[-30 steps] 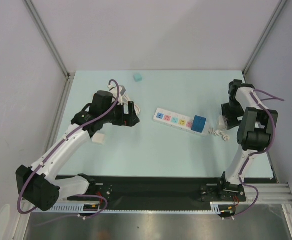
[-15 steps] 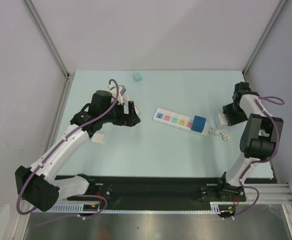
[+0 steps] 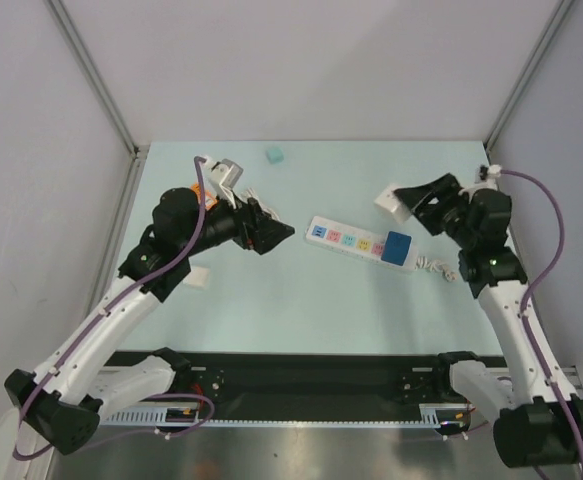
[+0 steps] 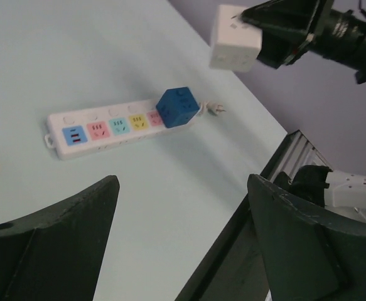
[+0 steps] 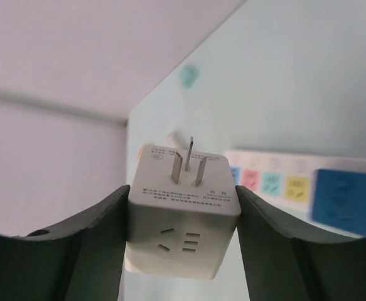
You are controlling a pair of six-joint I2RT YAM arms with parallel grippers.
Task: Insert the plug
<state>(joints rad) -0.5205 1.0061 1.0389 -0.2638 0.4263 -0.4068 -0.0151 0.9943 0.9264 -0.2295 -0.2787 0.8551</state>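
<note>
My right gripper (image 3: pixel 411 200) is shut on a white cube plug (image 3: pixel 392 201) and holds it in the air, above and behind the right end of the power strip. In the right wrist view the plug (image 5: pixel 183 210) sits between both fingers with its three prongs pointing away. The white power strip (image 3: pixel 356 241) lies on the table with coloured sockets and a blue cube (image 3: pixel 399 248) plugged into its right end. My left gripper (image 3: pixel 276 232) is open and empty, left of the strip. The left wrist view shows the strip (image 4: pixel 113 125), the blue cube (image 4: pixel 178 106) and the held plug (image 4: pixel 235 46).
A small teal cube (image 3: pixel 273 155) lies at the far side of the table. A white block (image 3: pixel 198 276) lies by the left arm. The strip's white cable (image 3: pixel 439 266) trails off its right end. Grey walls stand on three sides.
My right arm swung in from the right edge and lifted the white plug up and leftward over the table. My left gripper rose and turned toward the strip.
</note>
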